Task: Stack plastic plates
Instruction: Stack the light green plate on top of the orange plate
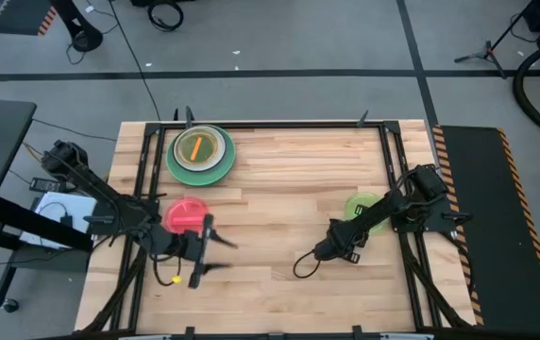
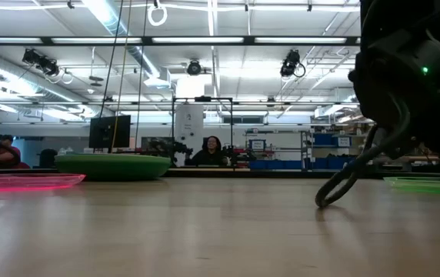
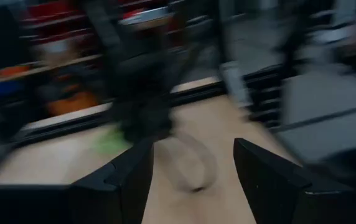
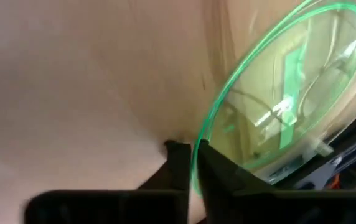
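A stack of plates (image 1: 200, 151) sits near the table's far left; a large green plate is at its bottom and an orange stick on top. In the low view the stack (image 2: 112, 165) looks like a green mound. A red translucent plate (image 1: 186, 213) lies flat on the wood, also seen low at the left (image 2: 24, 181). My left gripper (image 1: 203, 250) is open just right of and nearer than the red plate, its fingers wide apart (image 3: 190, 168). A lime translucent plate (image 1: 364, 205) lies under my right arm. My right gripper (image 4: 193, 149) is shut on its rim. My right gripper pinches the lime plate's rim (image 4: 198, 140) between its two fingertips, at the plate's edge. The plate (image 2: 428, 183) lies about level, low over the wood. Whether it is lifted clear cannot be told.
A black cable loop (image 2: 343, 188) hangs from the right arm down to the table top, also visible from above (image 1: 303, 264). A black frame rail (image 1: 279, 124) borders the table. Bare wood (image 1: 279, 198) stretches between the two arms.
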Motion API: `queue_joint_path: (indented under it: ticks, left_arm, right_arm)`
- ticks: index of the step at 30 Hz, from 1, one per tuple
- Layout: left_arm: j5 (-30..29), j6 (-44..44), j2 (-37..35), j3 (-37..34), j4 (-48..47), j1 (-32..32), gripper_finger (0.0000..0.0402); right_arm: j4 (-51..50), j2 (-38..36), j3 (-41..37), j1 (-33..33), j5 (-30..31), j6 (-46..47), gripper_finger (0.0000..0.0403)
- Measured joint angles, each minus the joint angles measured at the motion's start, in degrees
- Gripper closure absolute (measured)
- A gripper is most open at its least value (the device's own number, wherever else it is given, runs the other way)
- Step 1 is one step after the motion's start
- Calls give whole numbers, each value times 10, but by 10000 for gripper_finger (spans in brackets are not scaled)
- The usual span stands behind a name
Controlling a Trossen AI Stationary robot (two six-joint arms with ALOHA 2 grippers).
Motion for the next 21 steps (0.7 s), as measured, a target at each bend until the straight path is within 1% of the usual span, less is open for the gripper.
queue_joint_path:
  ticks: [2,4,6,8,10,12,15,18,19,21]
  left_arm:
    - [-62,7,-26,0,-35,3,176]
    - [-93,-7,-53,0,-70,16,175]
    - [-96,-41,-70,0,-94,38,170]
    - [-98,-58,-73,1,-120,57,160]
    - [-97,-71,-65,1,-156,77,146]
    - [-95,-91,-44,1,-178,100,131]
    - [-95,-90,-10,0,-185,123,111]
    - [-88,-41,24,1,-145,135,99]
    - [-79,-24,35,0,-129,139,97]
    - [-38,5,54,0,-87,152,96]
  right_arm:
    - [-5,-11,3,-4,5,-20,392]
    - [-7,-26,13,-4,30,-34,390]
    - [-11,-43,26,-3,65,-58,393]
    - [-7,-61,40,-2,111,-89,396]
    - [4,-80,57,-1,156,-128,396]
    - [29,-99,69,-2,182,-169,396]
    - [107,-136,73,-6,176,-246,398]
    - [208,-176,67,-10,133,-335,398]
    - [241,-190,62,-12,115,-362,398]
    - [310,-216,47,-19,78,-410,398]
